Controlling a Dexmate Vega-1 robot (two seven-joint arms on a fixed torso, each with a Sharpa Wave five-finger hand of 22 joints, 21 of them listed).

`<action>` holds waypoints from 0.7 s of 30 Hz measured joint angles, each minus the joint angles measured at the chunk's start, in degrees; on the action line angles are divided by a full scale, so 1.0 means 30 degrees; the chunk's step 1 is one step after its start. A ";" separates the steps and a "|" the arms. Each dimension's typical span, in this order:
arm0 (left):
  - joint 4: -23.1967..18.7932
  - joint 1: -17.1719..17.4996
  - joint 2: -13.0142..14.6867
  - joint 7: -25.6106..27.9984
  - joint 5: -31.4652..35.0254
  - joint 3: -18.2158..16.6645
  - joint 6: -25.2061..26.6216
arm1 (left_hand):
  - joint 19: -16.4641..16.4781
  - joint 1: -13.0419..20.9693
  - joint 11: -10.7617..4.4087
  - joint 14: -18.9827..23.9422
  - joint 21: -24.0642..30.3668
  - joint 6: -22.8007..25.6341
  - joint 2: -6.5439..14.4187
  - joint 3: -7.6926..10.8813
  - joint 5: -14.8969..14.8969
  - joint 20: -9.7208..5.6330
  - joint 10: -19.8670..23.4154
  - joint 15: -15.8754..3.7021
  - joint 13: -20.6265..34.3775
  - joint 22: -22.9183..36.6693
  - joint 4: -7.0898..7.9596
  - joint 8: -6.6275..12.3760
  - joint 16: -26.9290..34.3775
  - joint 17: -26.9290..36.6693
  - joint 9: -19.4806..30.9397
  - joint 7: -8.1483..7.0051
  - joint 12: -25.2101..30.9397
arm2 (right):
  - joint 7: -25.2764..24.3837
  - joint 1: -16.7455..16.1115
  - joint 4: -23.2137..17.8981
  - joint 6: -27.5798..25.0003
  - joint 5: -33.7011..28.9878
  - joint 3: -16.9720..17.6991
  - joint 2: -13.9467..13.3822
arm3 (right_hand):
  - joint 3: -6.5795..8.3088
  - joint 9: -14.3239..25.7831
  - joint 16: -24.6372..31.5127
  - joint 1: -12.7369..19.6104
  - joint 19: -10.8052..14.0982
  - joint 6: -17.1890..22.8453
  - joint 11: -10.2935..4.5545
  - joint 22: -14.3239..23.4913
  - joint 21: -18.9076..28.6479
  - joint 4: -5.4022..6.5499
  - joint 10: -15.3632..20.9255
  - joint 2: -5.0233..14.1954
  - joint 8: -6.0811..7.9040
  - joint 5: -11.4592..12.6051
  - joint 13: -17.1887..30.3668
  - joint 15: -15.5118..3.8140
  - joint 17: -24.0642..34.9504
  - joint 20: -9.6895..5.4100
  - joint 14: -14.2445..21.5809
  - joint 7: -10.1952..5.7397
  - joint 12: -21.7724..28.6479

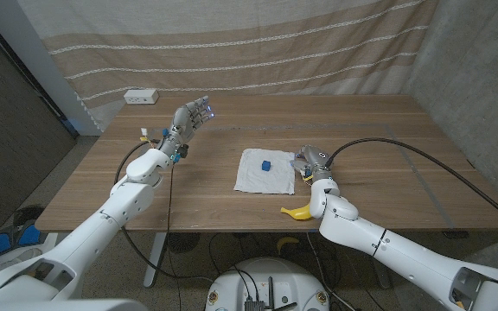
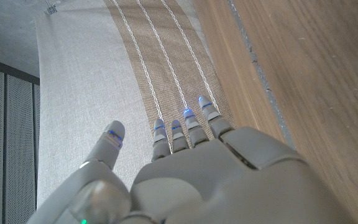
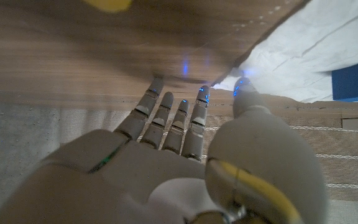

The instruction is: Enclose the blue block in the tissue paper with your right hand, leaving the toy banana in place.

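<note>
1. Wooden table [image 1: 387, 138] stood before a beige striped curtain [image 1: 258, 47], with grey wall panels to either side.
2. Nearest the robot lay one toy banana [image 1: 296, 212], yellow, at the table's front edge just beside the right forearm; that arm partly covered it, and in the right wrist view it was cut off by the frame.
3. One right hand [image 1: 311, 164] was low over the wood by the tissue's right edge, fingers [image 3: 166, 118] partly bent, close together and reaching toward the cloth, thumb alongside; it held nothing. Whether the fingertips touched the tissue could not be told.
4. One tissue paper [image 1: 264, 171], white and spread flat, lay at the table's middle.
5. One blue block [image 1: 266, 164] sat on the tissue, a little toward its far side, apart from the hand; the right wrist view cut it off at the frame's edge.
6. One left hand [image 1: 193, 115] was raised above the table's left part, fingers [image 2: 191, 127] extended and slightly spread, empty.
7. One white box [image 1: 141, 97] rested at the far left corner; its details were too small to make out.
</note>
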 measured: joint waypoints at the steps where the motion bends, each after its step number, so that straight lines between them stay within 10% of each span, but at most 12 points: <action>1: -0.0017 0.0019 0.0005 0.0032 -0.0001 -0.0012 0.0005 | 0.0000 0.0000 0.0000 -0.0001 0.0000 0.0000 0.0000 0.0000 0.0000 0.0000 0.0000 0.0000 0.0000 0.0000 0.0000 0.0000 0.0000 0.0000 -0.0001 0.0000 0.0000 | 0.0041 0.0061 0.0117 0.0052 0.0000 -0.0050 0.0004 | 0.0002 0.0003 0.0000 0.0270 0.0064 0.0099 0.0000 0.0003 0.0001 -0.0002 0.0013 0.0009 0.0044 -0.0003 0.0000 0.0000 0.0000 -0.0064 0.0001 -0.0092 0.0074; 11: -0.0159 0.0229 0.0074 0.0233 -0.0053 -0.0162 0.0027 | -0.0001 0.0000 0.0000 0.0000 0.0000 -0.0001 0.0000 0.0001 0.0000 0.0000 0.0000 0.0000 0.0000 0.0000 0.0001 0.0000 0.0000 0.0000 0.0000 0.0000 0.0000 | 0.0135 0.0495 0.1129 0.1406 0.0041 -0.0450 0.0069 | 0.0351 -0.0056 0.0078 0.2272 0.0171 0.2473 -0.0623 0.0055 0.0062 -0.0350 0.0775 -0.0148 0.0835 -0.0146 0.0002 -0.0002 0.0023 -0.0369 0.0215 -0.0709 0.0304; 21: -0.0155 0.0329 0.0075 0.0309 -0.0122 -0.0257 0.0028 | -0.0001 0.0000 0.0000 -0.0001 0.0000 0.0000 0.0000 0.0001 0.0000 0.0000 0.0000 0.0000 0.0000 0.0000 0.0002 0.0000 0.0000 0.0000 -0.0001 0.0001 -0.0038 | -0.0290 0.0741 0.2148 0.3870 -0.0100 -0.0637 0.0154 | 0.0868 -0.0054 0.0234 0.4844 0.0274 0.5814 -0.1797 0.0000 0.0093 -0.0178 0.2632 -0.0328 0.2633 -0.0056 0.0003 -0.0027 0.0052 -0.0948 0.0804 -0.0820 0.0802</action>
